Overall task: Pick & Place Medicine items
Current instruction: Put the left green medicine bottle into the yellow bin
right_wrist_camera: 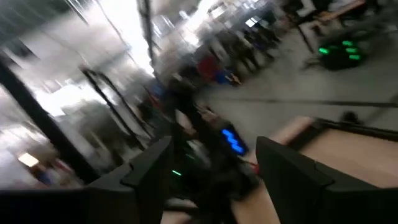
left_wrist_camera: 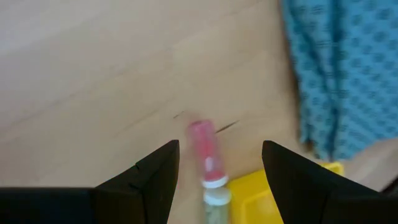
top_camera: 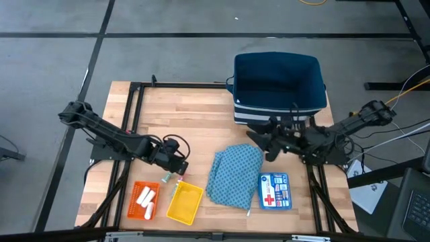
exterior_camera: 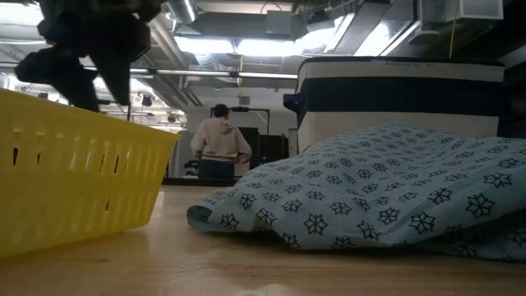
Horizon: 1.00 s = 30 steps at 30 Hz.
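A small piece [left_wrist_camera: 205, 155] with a pinkish-red end and a pale greenish end lies on the wood by the yellow basket's corner [left_wrist_camera: 261, 193]. In the high view it shows as a thin pink and pale greenish strip. My left gripper [left_wrist_camera: 221, 168] is open and hovers over it, one finger on either side, touching nothing. In the high view this gripper [top_camera: 176, 163] sits just beyond the two baskets. White tubes [top_camera: 147, 199] lie in the orange basket [top_camera: 136, 210]. My right gripper [top_camera: 269, 144] is open and held above the far edge of the blue patterned cloth [top_camera: 233, 173].
A yellow basket [top_camera: 185, 203] sits right of the orange one at the near edge. A first-aid box [top_camera: 275, 191] lies right of the cloth. A dark blue bin [top_camera: 279, 84] stands at the far edge. A person [exterior_camera: 220, 144] stands far behind the table.
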### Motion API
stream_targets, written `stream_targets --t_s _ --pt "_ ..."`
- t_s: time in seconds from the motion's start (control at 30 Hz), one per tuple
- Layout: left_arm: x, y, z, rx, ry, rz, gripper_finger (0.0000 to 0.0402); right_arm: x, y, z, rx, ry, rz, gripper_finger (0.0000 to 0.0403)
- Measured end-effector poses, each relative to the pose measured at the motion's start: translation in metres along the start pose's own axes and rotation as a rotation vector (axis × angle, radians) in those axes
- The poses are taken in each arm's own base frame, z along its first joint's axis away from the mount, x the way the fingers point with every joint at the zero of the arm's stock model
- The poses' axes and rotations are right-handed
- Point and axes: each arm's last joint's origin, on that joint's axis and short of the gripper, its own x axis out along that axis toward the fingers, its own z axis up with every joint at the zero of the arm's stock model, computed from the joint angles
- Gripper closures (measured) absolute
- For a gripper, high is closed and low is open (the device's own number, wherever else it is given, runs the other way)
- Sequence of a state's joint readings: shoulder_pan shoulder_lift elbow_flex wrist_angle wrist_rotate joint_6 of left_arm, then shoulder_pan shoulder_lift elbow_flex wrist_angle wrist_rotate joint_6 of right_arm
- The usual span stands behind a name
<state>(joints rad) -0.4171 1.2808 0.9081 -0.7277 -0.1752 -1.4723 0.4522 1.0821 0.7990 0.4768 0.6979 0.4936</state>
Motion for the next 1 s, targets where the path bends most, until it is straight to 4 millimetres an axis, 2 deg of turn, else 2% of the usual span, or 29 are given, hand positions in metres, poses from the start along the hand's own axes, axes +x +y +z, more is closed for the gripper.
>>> stream_targets --t_s 0.2,0.43,0.63,0.83,1.0 --pt "-0.002 0.008 -0.01 -0.039 0.079 0.081 0.0176 0.008 0.003 0.007 -0.089 0.157 -0.057 0.0172" --pt "-0.001 0.011 -0.02 -0.032 0.099 0.125 0.0176 0.009 0.002 0.008 -0.088 0.171 -0.047 0.0172" --pt "0.017 0.011 -0.027 0.0 0.159 0.216 0.0176 0.012 0.002 0.003 -0.084 0.185 -0.05 0.0172" --pt "0.036 0.002 -0.029 0.038 0.192 0.186 0.0176 0.014 0.001 -0.003 -0.064 0.211 -0.053 0.0172" --pt "0.047 0.005 -0.032 0.05 0.21 0.251 0.0176 0.017 0.002 -0.009 -0.057 0.246 -0.031 0.0172"
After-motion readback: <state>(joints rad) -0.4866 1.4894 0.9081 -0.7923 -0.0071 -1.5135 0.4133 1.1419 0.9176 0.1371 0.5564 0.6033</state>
